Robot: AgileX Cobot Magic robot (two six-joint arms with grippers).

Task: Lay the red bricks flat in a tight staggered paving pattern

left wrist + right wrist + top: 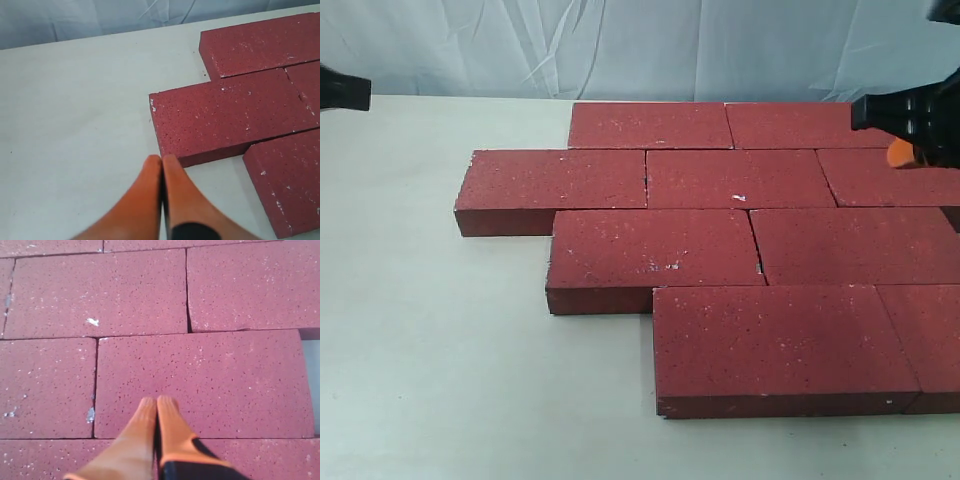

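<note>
The red bricks [740, 185] lie flat on the counter [420, 350]; the right ones are cut off at the edge. The left tool [162, 159] and right tool [157, 401] are both pinched closed, holding nothing.

We log dark-red rectangular paver bricks [650, 250] flecked white, off-white table [420, 350], orange-fingered left pincer [162, 159] and right pincer [156, 401], pale-blue backdrop cloth [620, 50].
</note>
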